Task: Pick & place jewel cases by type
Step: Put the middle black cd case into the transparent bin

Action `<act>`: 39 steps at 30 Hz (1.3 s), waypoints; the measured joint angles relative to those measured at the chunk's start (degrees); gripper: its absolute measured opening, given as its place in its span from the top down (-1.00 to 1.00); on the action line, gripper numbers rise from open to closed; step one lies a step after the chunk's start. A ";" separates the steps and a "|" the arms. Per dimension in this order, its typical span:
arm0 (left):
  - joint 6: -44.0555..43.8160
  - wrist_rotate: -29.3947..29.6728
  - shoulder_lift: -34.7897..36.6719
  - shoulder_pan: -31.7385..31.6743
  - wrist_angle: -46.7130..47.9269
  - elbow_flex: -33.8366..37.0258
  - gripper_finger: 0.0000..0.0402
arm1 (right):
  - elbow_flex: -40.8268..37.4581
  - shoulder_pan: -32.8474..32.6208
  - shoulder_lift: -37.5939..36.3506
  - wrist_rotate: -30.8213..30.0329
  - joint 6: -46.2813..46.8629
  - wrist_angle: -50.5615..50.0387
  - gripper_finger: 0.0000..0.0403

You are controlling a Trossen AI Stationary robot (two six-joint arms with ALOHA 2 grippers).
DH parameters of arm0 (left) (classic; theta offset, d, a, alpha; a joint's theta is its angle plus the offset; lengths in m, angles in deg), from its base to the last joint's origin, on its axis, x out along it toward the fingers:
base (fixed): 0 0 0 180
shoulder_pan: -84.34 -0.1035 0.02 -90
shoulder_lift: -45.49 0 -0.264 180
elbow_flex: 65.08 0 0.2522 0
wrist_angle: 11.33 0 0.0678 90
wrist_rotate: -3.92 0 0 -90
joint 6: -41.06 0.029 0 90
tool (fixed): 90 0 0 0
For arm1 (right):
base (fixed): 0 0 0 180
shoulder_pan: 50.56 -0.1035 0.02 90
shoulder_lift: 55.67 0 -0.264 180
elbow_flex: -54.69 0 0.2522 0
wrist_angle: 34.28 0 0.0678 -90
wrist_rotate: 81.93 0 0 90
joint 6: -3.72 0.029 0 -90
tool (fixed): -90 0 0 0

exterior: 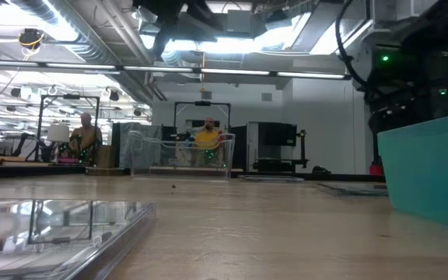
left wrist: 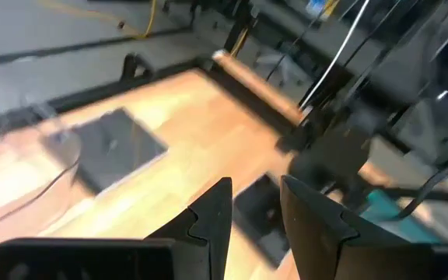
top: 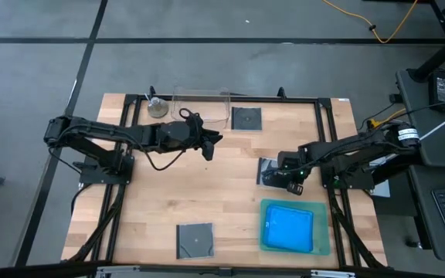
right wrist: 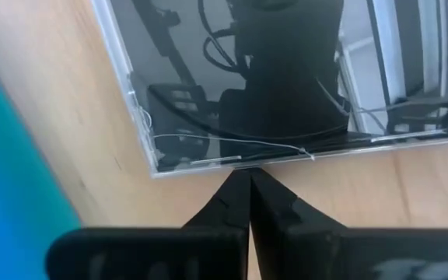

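A flat blue object lies in the green tray point(top: 323, 245) at the table's near right. One dark CD case point(top: 246, 118) rests flat near the far edge, another point(top: 195, 239) at the near edge. A third dark case point(top: 269, 171) lies flat in front of my right gripper point(top: 290, 182), which is shut and low at its edge point(right wrist: 249, 177). My left gripper point(top: 207, 144) hovers open over the table's middle point(left wrist: 255, 198), holding nothing. It stands near the clear tub point(top: 199, 108). My right gripper's shut fingertips point(right wrist: 239, 183) meet the clear rim of the dark CD case point(right wrist: 232, 161) on one side, close to a corner. They come slanting down from the table's right. The case lies flat on the wood.
A small round grey object point(top: 157, 108) sits left of the clear tub. In the low view the near case point(exterior: 53, 225) fills the foreground left and the tray wall point(exterior: 434, 171) the right. People stand in the room beyond. Bare wood lies across the table's near left.
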 joint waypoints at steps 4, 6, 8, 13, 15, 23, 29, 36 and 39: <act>-1.72 -0.04 -1.68 0.00 3.52 0.03 0.48 | 0.34 1.95 0.83 0.25 -2.04 1.90 0.97; -4.17 -0.02 -2.82 0.00 5.18 0.04 0.48 | 0.38 2.63 1.11 0.50 -2.14 2.82 0.97; -6.60 -0.41 -3.91 0.00 7.27 0.04 0.48 | 0.41 2.89 1.48 0.42 -2.27 4.03 0.97; -11.67 -2.87 -6.78 0.00 10.02 0.07 0.48 | 0.50 3.18 2.09 -0.08 -3.24 6.61 0.97; -13.30 -4.07 -8.16 0.00 9.89 0.07 0.48 | 0.49 3.62 2.17 -0.35 -3.56 7.50 0.97; -18.75 -8.83 -13.70 -0.59 9.94 0.07 0.45 | 0.39 5.82 2.95 -0.68 -4.37 12.13 0.97; -22.00 -9.86 -16.61 -0.70 9.43 0.07 0.32 | 0.58 7.11 5.65 -0.86 -5.43 16.49 0.97; -22.97 -9.17 -17.81 -1.63 8.26 0.05 0.15 | 0.53 8.55 7.16 -0.91 -6.64 20.40 0.97; -22.99 -9.64 -18.01 -2.42 8.13 0.04 0.09 | 0.43 9.28 7.27 -1.10 -6.90 22.18 0.97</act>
